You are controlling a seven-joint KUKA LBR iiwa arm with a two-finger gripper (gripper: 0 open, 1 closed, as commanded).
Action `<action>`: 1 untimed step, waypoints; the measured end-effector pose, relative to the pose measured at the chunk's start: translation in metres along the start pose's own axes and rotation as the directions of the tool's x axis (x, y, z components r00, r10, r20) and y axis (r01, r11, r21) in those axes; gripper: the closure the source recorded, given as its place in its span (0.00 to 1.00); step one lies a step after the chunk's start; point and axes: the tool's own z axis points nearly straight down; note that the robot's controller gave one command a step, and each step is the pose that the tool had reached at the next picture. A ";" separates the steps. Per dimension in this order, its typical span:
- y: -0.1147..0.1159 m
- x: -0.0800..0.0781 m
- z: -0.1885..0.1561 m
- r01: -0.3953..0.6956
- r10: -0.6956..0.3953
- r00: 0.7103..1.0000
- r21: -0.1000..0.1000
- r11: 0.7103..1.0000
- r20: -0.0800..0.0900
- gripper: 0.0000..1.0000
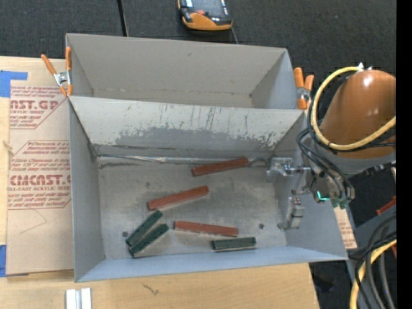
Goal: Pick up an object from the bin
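My gripper [287, 193] hangs at the right side of the bin, close to the right wall, open with nothing between its fingers. The nearest thing is a red-brown flat bar [220, 167] lying just left of the upper finger, near the back of the floor. A dark green bar [234, 243] lies by the front wall, below and left of the lower finger. Another red-brown bar [205, 228] rests just left of the green one.
A third red-brown bar [177, 198] lies at mid-floor, tilted. Two dark green bars [147, 233] lie side by side at the front left. The arm with its orange dome and cables stands over the bin's right rim.
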 end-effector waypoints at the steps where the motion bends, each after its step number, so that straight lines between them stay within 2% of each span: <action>1: 0.000 -0.002 -0.004 0.002 -0.002 1.000 0.001 1.000 0.008 0.00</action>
